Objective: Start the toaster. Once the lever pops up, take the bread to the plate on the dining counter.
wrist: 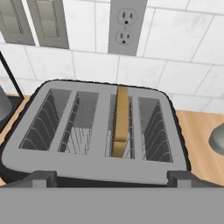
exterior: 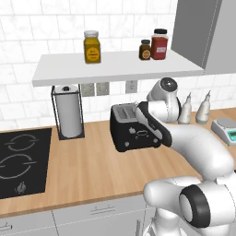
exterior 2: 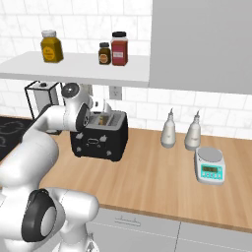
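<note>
wood counter (exterior: 92, 166): black boxy four-slot toaster (wrist: 98, 127), tan bread slice (wrist: 120, 120) in third slot; gripper (wrist: 111, 177) jaws wide open above. straddle slice evenly before closing.

The robot arm (exterior: 198, 147) is built of smooth, glossy white rounded shells, thick and tubular, joined by dark grey to black rings and round black caps at the joints. A black panel runs along one forearm link. Two small dark grey squared fingertips (wrist: 41, 178) end the hand.
</note>
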